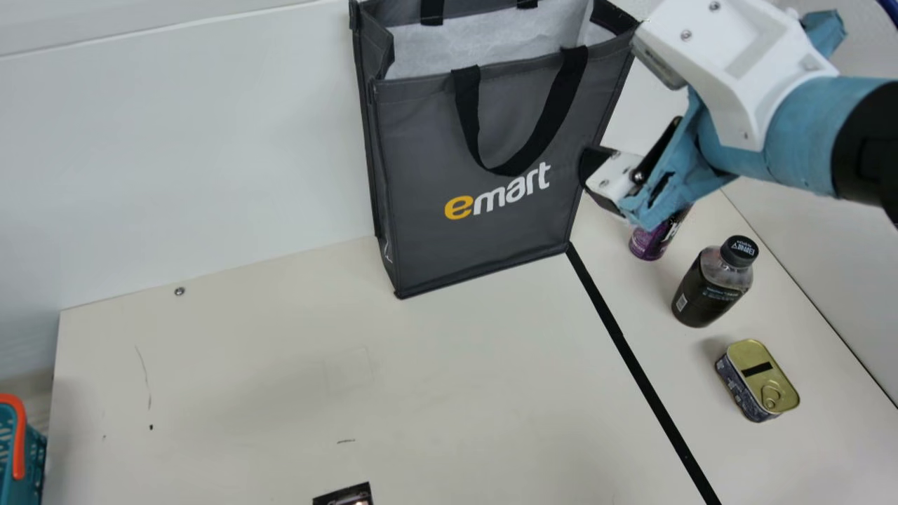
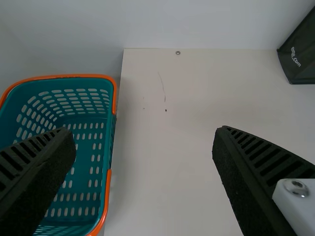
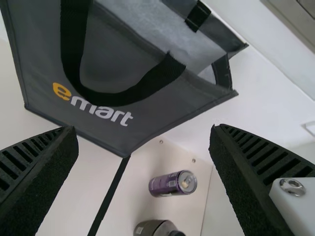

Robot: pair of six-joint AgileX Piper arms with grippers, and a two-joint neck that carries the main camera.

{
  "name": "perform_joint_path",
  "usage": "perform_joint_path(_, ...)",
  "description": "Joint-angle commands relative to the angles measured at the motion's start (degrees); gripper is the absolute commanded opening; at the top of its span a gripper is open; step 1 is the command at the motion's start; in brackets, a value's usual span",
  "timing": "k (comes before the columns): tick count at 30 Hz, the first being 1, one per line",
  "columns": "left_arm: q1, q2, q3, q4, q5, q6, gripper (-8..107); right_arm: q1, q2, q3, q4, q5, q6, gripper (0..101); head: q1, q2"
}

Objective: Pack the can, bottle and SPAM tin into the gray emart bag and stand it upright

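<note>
"Where's the gray emart bag (image 1: 421, 140)?"

"Upright at the far side of the table (image 1: 456, 393), mouth up, straps hanging down its front. The main view shows it down to its base; the left wrist view catches a lower corner."

"And the can (image 3: 165, 184)?"

"On the table to the right of the bag, purple. The main view has the right gripper (image 1: 605, 168) in front of its top; the right wrist view gives that top plainly."

"The bottle (image 1: 708, 291)?"

"Standing nearer than the can, black cap on. The right wrist view cuts it off; the main view has it whole."

"The SPAM tin (image 1: 761, 382)?"

"Nearest of the three, on the right in the main view, its gold pull-tab lid facing up. All three sit to the right of the black line (image 1: 645, 372)."

"How is the right gripper?"

"Spread wide, by the right wrist view. It's by the bag's right side; whether it touches, I can't tell."

"And the left gripper (image 2: 144, 140)?"

"Wide too. Its wrist view shows the inside of the teal basket (image 2: 64, 77), at the table's left, where the main view gives a sliver with an orange rim."
</note>
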Motion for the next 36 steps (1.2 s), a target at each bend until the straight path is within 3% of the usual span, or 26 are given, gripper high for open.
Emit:
perform_joint_path(1,0.0,0.0,0.0,0.0,0.0,0.0,90,0.2,1.4,-1.9,0.1,0.0,-0.9,95,-1.3,-0.1)
perform_joint_path(23,0.0,0.0,0.0,0.0,0.0,0.0,90,1.9,14.1,-15.3,3.4,0.0,-12.5,95,-1.3,-0.1)
perform_joint_path(36,0.0,0.0,0.0,0.0,0.0,0.0,90,2.0,20.7,-20.6,7.8,0.0,-24.1,95,-1.3,-0.1)
